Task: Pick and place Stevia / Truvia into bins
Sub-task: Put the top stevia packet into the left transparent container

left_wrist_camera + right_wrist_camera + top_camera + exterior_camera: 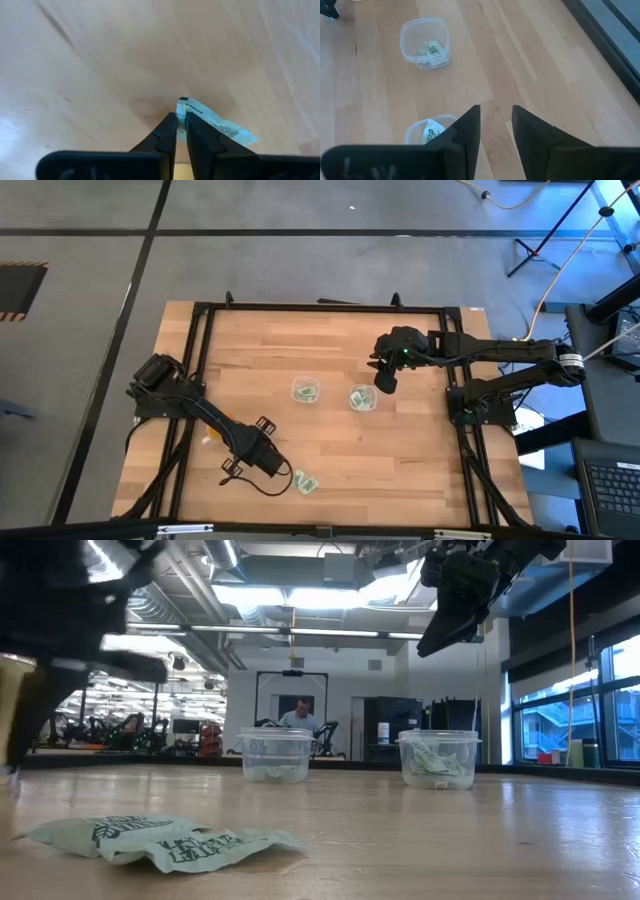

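The left claw is low at the tabletop's front edge, pinched nearly shut on a green-and-white packet, much of it hidden behind the fingers; two more packets lie just beside it; the low view blurs that arm. The two bins stand mid-tabletop, packets inside, the count unreadable; the right claw hovers just beyond the right-hand bin, narrowly parted, empty.
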Motion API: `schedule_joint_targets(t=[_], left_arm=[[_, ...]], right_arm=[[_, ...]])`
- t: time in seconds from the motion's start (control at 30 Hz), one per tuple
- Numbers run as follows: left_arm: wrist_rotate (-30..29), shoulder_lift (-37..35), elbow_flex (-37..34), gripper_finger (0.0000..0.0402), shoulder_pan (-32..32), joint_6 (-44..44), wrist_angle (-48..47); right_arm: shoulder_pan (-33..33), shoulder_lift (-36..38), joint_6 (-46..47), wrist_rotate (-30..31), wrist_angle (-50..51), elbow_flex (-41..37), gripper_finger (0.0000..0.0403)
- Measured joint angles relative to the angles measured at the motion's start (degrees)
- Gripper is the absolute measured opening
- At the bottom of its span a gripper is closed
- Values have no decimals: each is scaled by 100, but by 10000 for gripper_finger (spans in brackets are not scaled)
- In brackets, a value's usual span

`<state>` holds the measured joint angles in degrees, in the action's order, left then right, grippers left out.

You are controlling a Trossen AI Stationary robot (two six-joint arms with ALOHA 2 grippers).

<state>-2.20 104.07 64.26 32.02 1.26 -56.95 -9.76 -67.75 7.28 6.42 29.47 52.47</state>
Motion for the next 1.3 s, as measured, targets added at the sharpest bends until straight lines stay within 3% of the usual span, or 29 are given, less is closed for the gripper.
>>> schedule_joint_targets(t=[0.27, 0.47, 0.57, 0.77, 1.07, 1.3], left_arm=[[-170, -436, 312, 30, -573, -6, 37], [-1392, -1018, 352, 30, -1369, -268, 572], [-1734, -1241, 353, 30, -1856, -351, 1180], [-1337, -1179, 361, 30, -2634, -412, 2461], [-1355, -730, 359, 31, -3020, -22, 2435], [-1916, -407, 357, 31, -3028, 406, 2406]], right_arm=[[0, 0, -72, 0, 13, 0, 116], [1, 0, -194, 0, 22, 0, 116], [0, 0, -200, 0, 25, 0, 116], [1, 0, -202, 0, 139, 0, 116], [2, -2, -202, 0, 324, -2, 116], [2, -2, -176, 0, 334, -1, 116]])
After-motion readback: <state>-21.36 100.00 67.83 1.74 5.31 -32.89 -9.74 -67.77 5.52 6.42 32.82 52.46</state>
